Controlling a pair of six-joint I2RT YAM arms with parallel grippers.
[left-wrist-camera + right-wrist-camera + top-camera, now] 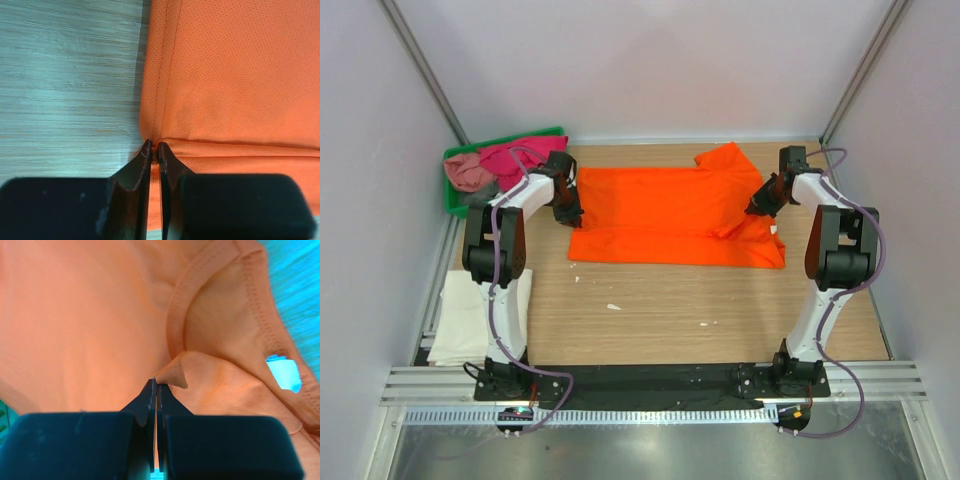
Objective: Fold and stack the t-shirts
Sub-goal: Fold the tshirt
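Orange cloth sits in both my grips: the bright orange mesh short-sleeved t-shirt [670, 215] lies flat, stretched between my grippers. My left gripper [154, 148] is clenched on its hem corner. My right gripper [156, 383] pinches a peak of cloth just under the ribbed collar [175, 315]. I should lift both ends level and together, keeping the cloth taut. Only the left wrist view shows the hem stitching at my tips, only the right shows the white label [282, 372] up close, and only the overhead view shows the whole spread.

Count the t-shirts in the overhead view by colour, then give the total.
orange t-shirt: 1
white t-shirt: 1
magenta t-shirt: 1
dusty pink t-shirt: 1
grey t-shirt: 1
Total: 5
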